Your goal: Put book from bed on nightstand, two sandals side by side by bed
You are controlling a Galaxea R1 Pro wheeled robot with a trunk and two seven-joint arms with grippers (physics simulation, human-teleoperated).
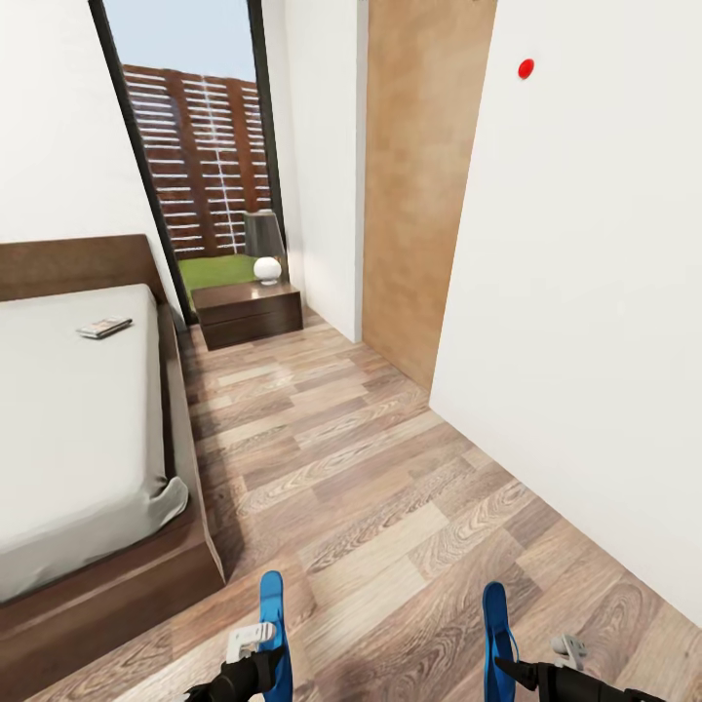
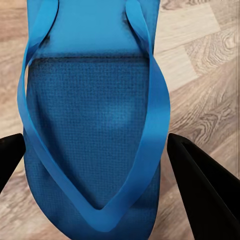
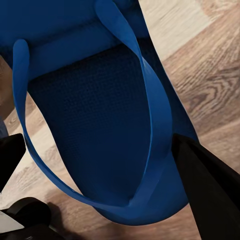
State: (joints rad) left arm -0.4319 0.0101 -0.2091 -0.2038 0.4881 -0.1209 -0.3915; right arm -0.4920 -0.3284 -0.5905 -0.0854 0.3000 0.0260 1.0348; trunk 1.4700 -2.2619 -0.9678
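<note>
Each gripper holds a bright blue sandal on edge above the wood floor, low in the head view. My left gripper (image 1: 261, 668) is shut on the left sandal (image 1: 272, 616); my right gripper (image 1: 515, 671) is shut on the right sandal (image 1: 497, 624). The left wrist view has its sandal (image 2: 95, 125) between black fingers (image 2: 200, 190). In the right wrist view the other sandal (image 3: 95, 125) sits between fingers (image 3: 207, 195). The book (image 1: 104, 327) lies on the grey mattress of the bed (image 1: 68, 439), near the headboard. A nightstand (image 1: 249, 312) stands beyond the bed by the window.
A grey lamp (image 1: 263, 244) with a white round base stands on the nightstand. A white wall (image 1: 585, 341) and a wooden panel (image 1: 419, 185) close the right side. A strip of plank floor (image 1: 341, 458) runs between the bed and the wall.
</note>
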